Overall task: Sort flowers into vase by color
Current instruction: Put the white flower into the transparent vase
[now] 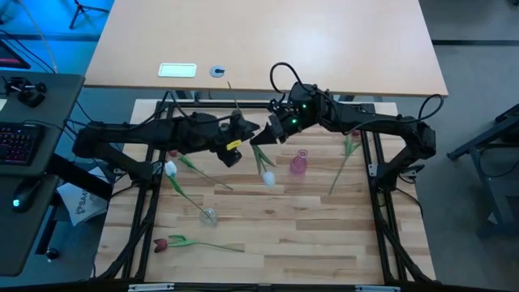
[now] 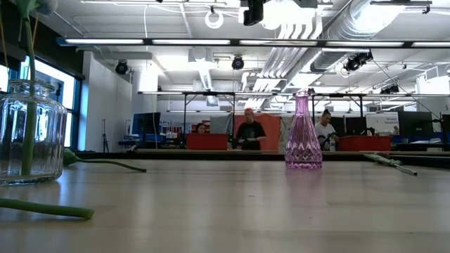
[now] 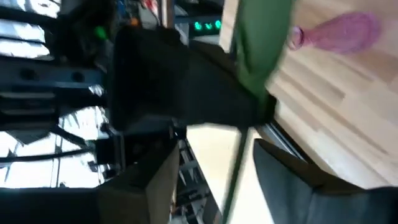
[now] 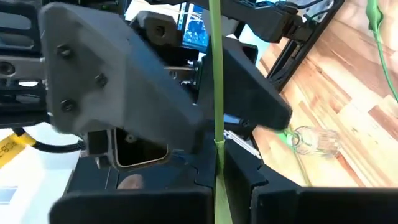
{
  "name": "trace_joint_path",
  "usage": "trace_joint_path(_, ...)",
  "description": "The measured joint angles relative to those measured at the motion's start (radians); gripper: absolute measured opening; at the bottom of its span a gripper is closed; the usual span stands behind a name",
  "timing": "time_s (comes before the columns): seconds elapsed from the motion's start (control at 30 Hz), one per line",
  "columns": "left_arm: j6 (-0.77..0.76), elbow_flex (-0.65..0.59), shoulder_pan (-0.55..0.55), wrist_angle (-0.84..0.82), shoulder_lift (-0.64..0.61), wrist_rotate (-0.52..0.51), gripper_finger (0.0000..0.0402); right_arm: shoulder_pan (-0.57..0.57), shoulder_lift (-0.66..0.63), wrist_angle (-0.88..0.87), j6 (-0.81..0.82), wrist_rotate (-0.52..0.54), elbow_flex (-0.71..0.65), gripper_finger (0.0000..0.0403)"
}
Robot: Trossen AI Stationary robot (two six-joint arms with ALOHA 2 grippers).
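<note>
High view — 2 dark arms meet above the upper middle of the wooden table [image 1: 276, 243].

Left gripper [image 1: 253, 133]: reaches in from the left of the frame, just left of centre. In the left wrist view a green stem and leaf [image 3: 255, 56] run between its dark fingers [image 3: 186, 87], but it is still closing, not yet clenched on the stem.

Right gripper [image 1: 272, 130]: comes in from the right of the frame and meets the left one tip to tip. In the right wrist view its fingers [image 4: 267, 186] are closed on the same thin stem [image 4: 215, 93].

Held flower: white tulip [image 1: 268, 178], head hanging below the 2 grippers at centre frame, the stem rising between them toward the upper edge of the table.

Other flowers: a white tulip at centre left, standing in the clear glass vase; 3 lying on the table: a red tulip at upper left; a dark red tulip [image 1: 160, 244] at lower left; a third [image 1: 345, 158] at centre right, its head colour hard to make out.

Vases, 2: pink vase [image 1: 299, 162] just right of the hanging white head, upright right of centre in the low view [image 2: 303, 133]; clear glass vase [image 1: 209, 216] lower left of centre, large at the left edge of the low view [image 2: 29, 133], with a green stem inside it.

Low view background — people stand at distant tables.
</note>
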Motion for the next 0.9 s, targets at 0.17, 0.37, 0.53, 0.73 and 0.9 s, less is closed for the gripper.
trace_joint_path(0.17, -0.034, 0.000, 0.000, -0.016, -0.021, -0.031, 0.0102, -0.001, 0.000, -0.002, -0.008, -0.005, 0.000, 0.0007)
trace_joint_path(0.37, -0.049, 0.000, -0.007, -0.037, -0.033, 0.025, 0.0008, 0.000, -0.001, 0.000, -0.010, -0.011, 0.000, 0.0007)
trace_joint_path(0.53, -0.064, 0.000, -0.006, -0.051, -0.034, 0.045, 0.0009, -0.001, -0.002, -0.002, -0.016, -0.019, 0.000, 0.0012)
trace_joint_path(0.73, -0.090, 0.000, -0.008, -0.063, -0.034, 0.052, 0.0002, -0.002, -0.002, 0.020, -0.045, -0.025, 0.000, 0.0064)
trace_joint_path(0.9, -0.154, 0.001, -0.007, -0.113, -0.035, 0.051, 0.0001, -0.003, 0.000, 0.092, -0.094, -0.070, 0.000, 0.0150)
